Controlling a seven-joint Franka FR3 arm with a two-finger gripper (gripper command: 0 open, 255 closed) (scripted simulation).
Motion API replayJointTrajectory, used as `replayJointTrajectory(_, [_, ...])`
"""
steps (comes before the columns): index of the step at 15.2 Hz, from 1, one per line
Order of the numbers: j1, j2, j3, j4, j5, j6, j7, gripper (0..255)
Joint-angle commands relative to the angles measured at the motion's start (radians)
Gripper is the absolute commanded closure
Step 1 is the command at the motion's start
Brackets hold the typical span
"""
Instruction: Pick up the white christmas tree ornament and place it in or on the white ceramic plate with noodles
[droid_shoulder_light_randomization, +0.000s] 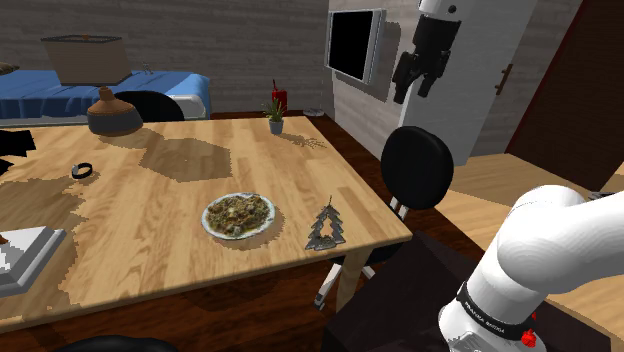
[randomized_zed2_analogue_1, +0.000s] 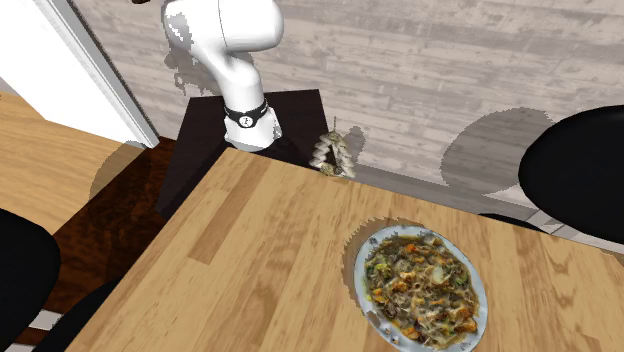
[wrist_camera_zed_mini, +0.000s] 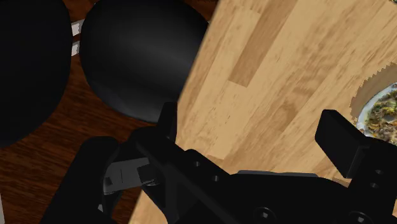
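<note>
- Christmas-tree ornament (droid_shoulder_light_randomization: 326, 226), pale grey and tree-shaped, stands upright on the wooden table (droid_shoulder_light_randomization: 150, 210) close to its edge. It is well below the gripper (droid_shoulder_light_randomization: 410, 90) and apart from it, and nothing holds it.
- Gripper hangs high over the table, just inside its edge. In the wrist view its two black fingers (wrist_camera_zed_mini: 343, 137) stand spread wide, with bare tabletop (wrist_camera_zed_mini: 273, 76) between them and nothing clasped.
- Plate of noodles (droid_shoulder_light_randomization: 206, 218) lies on the table near the ornament, on the side farther from the gripper; the two do not touch.
- In the wrist view the plate's rim (wrist_camera_zed_mini: 364, 105) shows just past the outer side of one finger, and the chair's round black seat (wrist_camera_zed_mini: 143, 60) lies beyond the other.
- In the second exterior view the ornament (randomized_zed2_analogue_1: 333, 152) stands at the table edge nearest the arm's base, with the plate (randomized_zed2_analogue_1: 357, 272) nearer the camera.
</note>
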Motion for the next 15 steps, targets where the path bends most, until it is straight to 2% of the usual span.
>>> replayJointTrajectory(1, [0.0,0.0,0.0,0.0,0.0,0.0,0.0,0])
replayJointTrajectory(15, [0.073,0.264,0.229,-0.031,0.205,0.016,0.324,0])
